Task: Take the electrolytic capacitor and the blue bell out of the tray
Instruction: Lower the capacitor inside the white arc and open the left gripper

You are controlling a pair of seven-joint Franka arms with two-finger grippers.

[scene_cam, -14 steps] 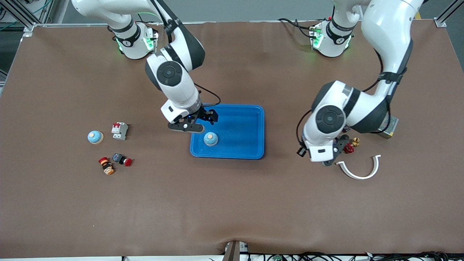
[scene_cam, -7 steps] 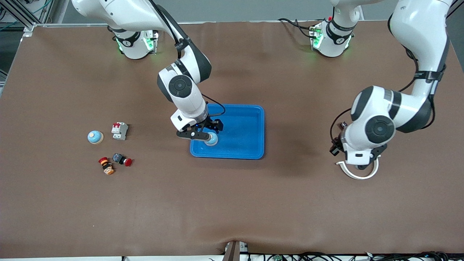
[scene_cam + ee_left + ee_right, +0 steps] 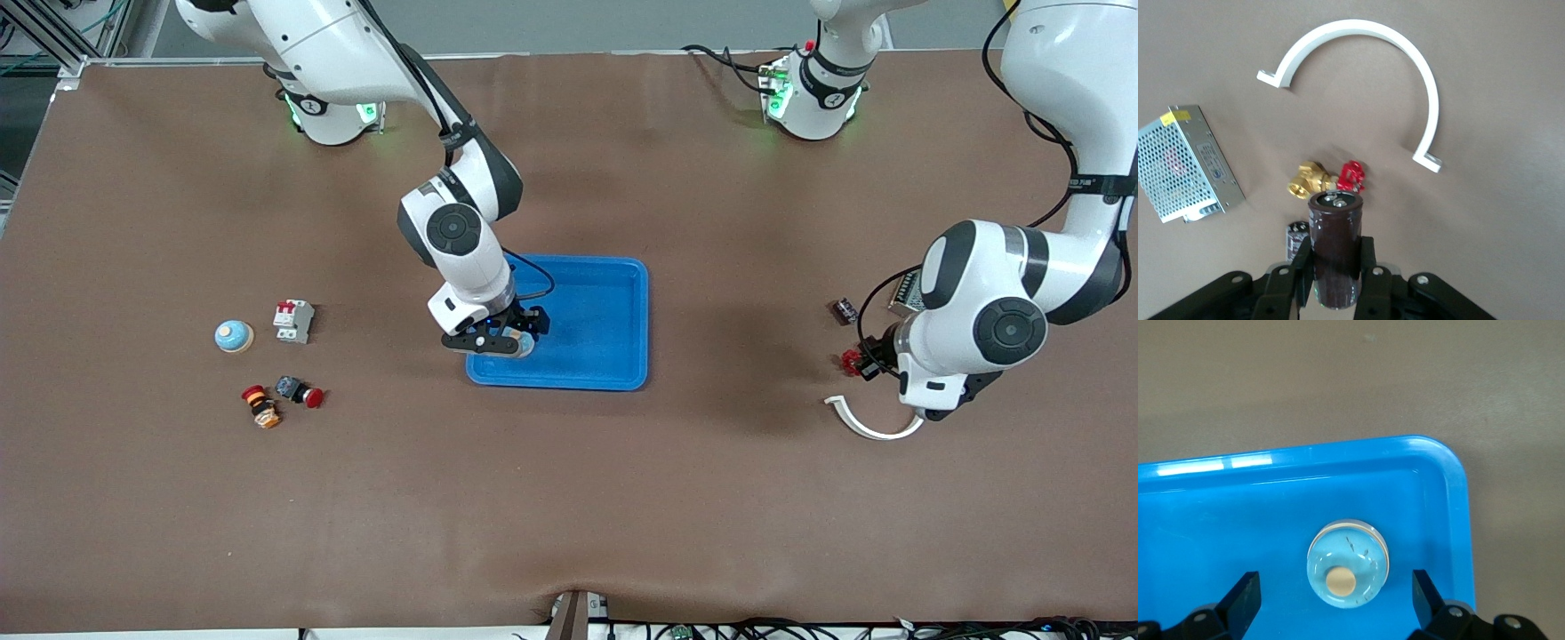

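A light blue bell (image 3: 1347, 572) with a tan button sits in the blue tray (image 3: 1218, 520), near the tray's corner closest to the front camera and the right arm's end. My right gripper (image 3: 1335, 588) is open, its fingers apart on either side of the bell, not touching it; in the front view it is over that corner (image 3: 498, 342). My left gripper (image 3: 1333, 261) is shut on a dark brown capacitor (image 3: 1335, 220) and holds it over the table, above a brass valve. In the front view it is by the white bracket (image 3: 938, 411).
Below the left gripper lie a brass valve with a red handle (image 3: 1328, 179), a small capacitor (image 3: 1296, 238), a perforated power supply (image 3: 1185, 163) and a white curved bracket (image 3: 1405, 60). A second bell (image 3: 234, 336), a circuit breaker (image 3: 293, 321) and push buttons (image 3: 300, 390) lie toward the right arm's end.
My right gripper has come down toward the bell. My left arm has swung toward its own end of the table, to the valve and bracket.
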